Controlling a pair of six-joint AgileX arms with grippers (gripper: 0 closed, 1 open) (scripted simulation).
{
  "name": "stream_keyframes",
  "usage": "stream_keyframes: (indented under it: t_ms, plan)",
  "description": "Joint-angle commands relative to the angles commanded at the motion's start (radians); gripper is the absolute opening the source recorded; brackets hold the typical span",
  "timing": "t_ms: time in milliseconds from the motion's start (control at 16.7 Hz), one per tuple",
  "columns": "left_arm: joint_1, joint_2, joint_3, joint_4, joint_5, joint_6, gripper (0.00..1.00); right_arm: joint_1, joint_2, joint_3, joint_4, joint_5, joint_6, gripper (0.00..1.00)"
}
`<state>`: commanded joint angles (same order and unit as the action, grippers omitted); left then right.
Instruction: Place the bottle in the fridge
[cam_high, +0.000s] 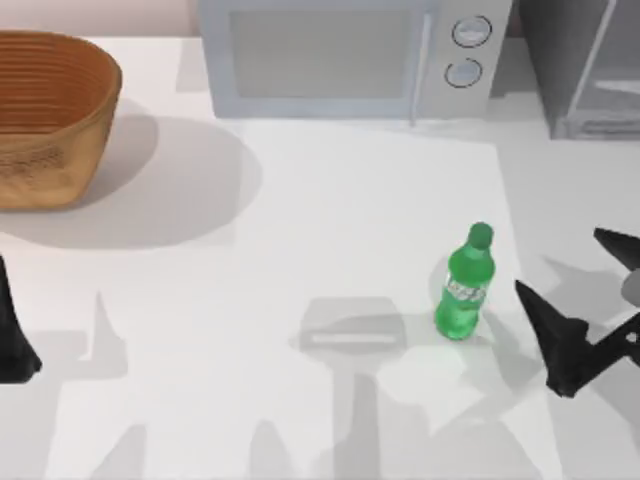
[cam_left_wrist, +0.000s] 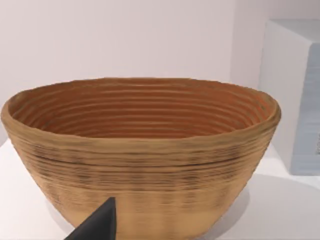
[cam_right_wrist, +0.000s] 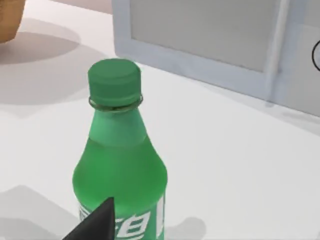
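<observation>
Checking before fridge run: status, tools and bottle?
Right tool open beside the bottle, not touching. Left tool parked at table's left edge. Bottle upright, cap on; fridge back right, path clear.

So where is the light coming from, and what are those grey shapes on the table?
Top view: the basket throws a broad soft shadow rightward, so light comes from the left; the grey shapes on the table are shadows. Right wrist view: faint shadow beside the bottle.

Green bottle (cam_high: 465, 285) upright, fridge (cam_high: 585, 65) far right.
</observation>
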<state>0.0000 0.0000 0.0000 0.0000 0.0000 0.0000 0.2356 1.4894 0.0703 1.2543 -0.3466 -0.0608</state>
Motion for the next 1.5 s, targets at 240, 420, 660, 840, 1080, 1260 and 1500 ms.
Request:
stream_keyframes:
  t_ms: [240, 420, 660, 840, 1080, 1260, 1500]
  plan:
    - [0.0, 0.0, 0.0, 0.0, 0.0, 0.0, 1.0, 0.033, 0.223, 0.009, 0.185, -0.05, -0.011, 1.0]
    - [0.0, 0.0, 0.0, 0.0, 0.0, 0.0, 1.0, 0.052, 0.343, 0.015, 0.286, -0.077, -0.017, 1.0]
    - [0.0, 0.0, 0.0, 0.0, 0.0, 0.0, 1.0, 0.066, 0.427, 0.019, 0.358, -0.097, -0.022, 1.0]
    - [0.0, 0.0, 0.0, 0.0, 0.0, 0.0, 1.0, 0.067, 0.432, 0.019, 0.362, -0.099, -0.022, 1.0]
    - [0.0, 0.0, 0.0, 0.0, 0.0, 0.0, 1.0, 0.065, 0.432, 0.019, 0.359, -0.096, -0.022, 1.0]
    - [0.0, 0.0, 0.0, 0.0, 0.0, 0.0, 1.0, 0.098, 0.466, 0.08, 0.338, -0.068, -0.015, 1.0]
    - [0.0, 0.0, 0.0, 0.0, 0.0, 0.0, 1.0, 0.162, 0.535, 0.201, 0.291, -0.004, -0.001, 1.0]
